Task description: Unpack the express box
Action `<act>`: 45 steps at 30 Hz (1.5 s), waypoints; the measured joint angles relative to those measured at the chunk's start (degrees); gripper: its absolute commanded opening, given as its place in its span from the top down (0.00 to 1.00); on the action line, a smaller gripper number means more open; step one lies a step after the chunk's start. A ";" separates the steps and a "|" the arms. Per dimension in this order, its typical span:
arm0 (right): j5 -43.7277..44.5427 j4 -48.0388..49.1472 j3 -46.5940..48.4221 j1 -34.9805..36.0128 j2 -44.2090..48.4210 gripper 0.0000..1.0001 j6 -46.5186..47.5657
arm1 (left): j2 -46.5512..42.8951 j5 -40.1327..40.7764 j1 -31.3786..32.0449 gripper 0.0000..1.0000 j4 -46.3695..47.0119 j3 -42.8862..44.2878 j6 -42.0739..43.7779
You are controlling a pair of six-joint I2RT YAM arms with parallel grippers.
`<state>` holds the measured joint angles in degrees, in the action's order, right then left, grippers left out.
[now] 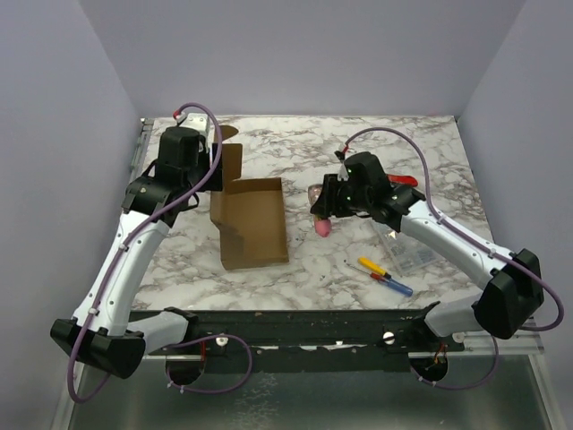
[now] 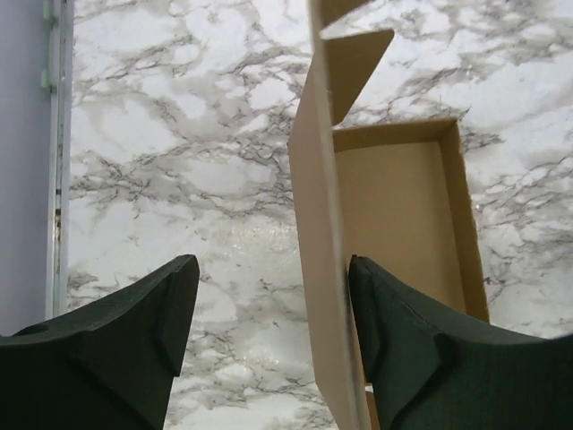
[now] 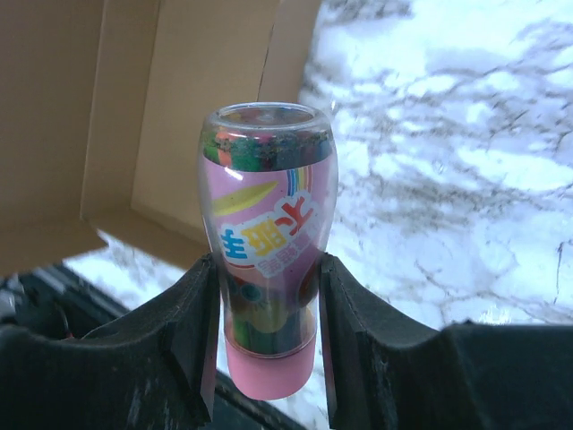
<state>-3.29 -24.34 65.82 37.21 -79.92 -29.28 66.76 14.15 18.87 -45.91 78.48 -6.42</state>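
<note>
Marble table [image 1: 295,143], open brown box [image 1: 255,224] left of centre, lid upright inside the spread left gripper [image 2: 269,278], right gripper [image 3: 269,296] clamped on pink-capped bottle [image 3: 267,215] just right of box, clear case [image 1: 410,253], tools [image 1: 374,267] nearby.

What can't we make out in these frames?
- Top view: clear plastic case is half under the right arm; contents too small.
- Top view: red object mostly behind that arm; unidentifiable.
- Top view: right gripper covers the bottle except its ends.
- Left wrist: left gripper hides the express box near end.
</note>
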 measured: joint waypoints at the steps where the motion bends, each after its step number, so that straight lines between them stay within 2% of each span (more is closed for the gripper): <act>1: -1.38 -1.09 -0.33 -0.07 0.24 1.00 1.38 | 0.00 0.11 -0.02 0.18 -0.59 0.52 -0.33; 4: -7.02 -2.97 -1.05 -0.04 2.49 1.00 5.55 | -0.44 -3.04 -0.11 0.13 -0.57 3.80 -1.79; 7: -13.20 -2.82 -1.25 -0.04 6.40 1.00 8.85 | -2.67 -12.00 -0.11 0.12 2.60 7.06 -4.61; 13: -25.57 -1.20 -1.25 -0.04 11.96 1.00 12.61 | -7.76 -40.09 -0.11 0.12 21.81 4.68 -16.04; 16: -29.46 0.48 -1.88 -0.04 14.05 1.00 13.16 | -8.74 -47.98 0.00 0.10 28.98 0.07 -21.40; 22: -32.63 4.59 -3.67 -0.02 19.85 1.00 13.22 | -8.76 -50.29 0.79 0.09 35.10 -10.51 -30.88; 26: -34.05 6.21 -2.91 -0.02 19.71 1.00 13.25 | -8.70 -49.68 4.26 0.07 37.44 -15.21 -35.26; 32: -35.41 6.27 -1.46 -0.02 17.14 1.00 13.29 | -7.50 -47.98 13.75 0.07 41.29 -15.69 -36.70; 36: -35.85 6.34 -1.27 -0.02 16.94 1.00 13.29 | -5.70 -47.28 15.91 0.08 42.71 -15.72 -36.98; 38: -36.00 6.47 -1.25 -0.02 16.94 1.00 13.27 | -4.66 -46.45 16.11 0.11 43.01 -16.11 -37.11; 40: -36.04 6.49 -1.25 -0.02 16.96 1.00 13.27 | -4.09 -45.83 16.13 0.19 43.01 -16.50 -37.16; 45: -36.06 6.58 -1.25 -0.02 17.09 0.98 12.81 | -3.08 -45.66 16.31 0.63 44.09 -16.52 -38.25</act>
<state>-39.35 -17.76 64.58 37.19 -62.83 -16.47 63.68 -31.51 35.18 -1.83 61.95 -44.66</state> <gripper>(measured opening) 0.448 0.641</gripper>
